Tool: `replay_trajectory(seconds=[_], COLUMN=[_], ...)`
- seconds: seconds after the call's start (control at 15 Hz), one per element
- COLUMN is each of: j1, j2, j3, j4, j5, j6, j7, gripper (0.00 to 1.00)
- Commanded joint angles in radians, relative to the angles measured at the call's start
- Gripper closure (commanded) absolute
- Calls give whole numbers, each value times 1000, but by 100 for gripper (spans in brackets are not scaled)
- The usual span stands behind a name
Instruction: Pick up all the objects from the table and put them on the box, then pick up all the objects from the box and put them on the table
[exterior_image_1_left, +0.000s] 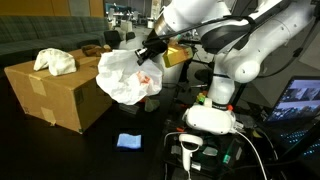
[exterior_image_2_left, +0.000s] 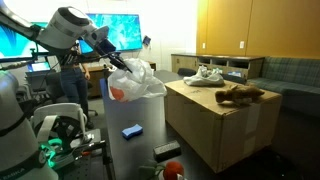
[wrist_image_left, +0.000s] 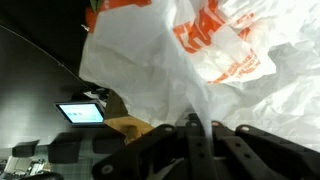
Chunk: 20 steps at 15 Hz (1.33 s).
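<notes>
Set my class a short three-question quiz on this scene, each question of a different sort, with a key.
1. True or false: the tool is shut on the white plastic bag.
2. What lies on the box along with the cream cloth? A) a mug B) the brown lump C) a book
3. Fill in: the blue pad lies on the ____.

Key: 1 true; 2 B; 3 table.
</notes>
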<state>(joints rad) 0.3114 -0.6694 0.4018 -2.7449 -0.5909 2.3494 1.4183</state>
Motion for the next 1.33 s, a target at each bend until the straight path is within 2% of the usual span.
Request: replay_trajectory(seconds=[0.0, 0.27, 0.33, 0.53, 0.8, 0.87, 0.93, 1.13, 1.27], j1=[-12, -5, -40, -40, -4, -83, -86, -178, -232], j2=[-41, -42, -47, -39, -12, 104, 124, 234, 316], j3=[25, 22, 54, 59, 34, -72, -80, -98, -105], j4=[0, 0, 0, 0, 0, 121, 145, 315, 428], j5=[-24, -28, 8, 41, 143, 105, 114, 150, 134], j6=[-15, -12, -4, -9, -3, -45, -71, -235, -358], j7=[57, 71, 48, 39, -50, -186, -232, -421, -491], gripper=[99, 100, 100, 100, 100, 100, 100, 100, 100])
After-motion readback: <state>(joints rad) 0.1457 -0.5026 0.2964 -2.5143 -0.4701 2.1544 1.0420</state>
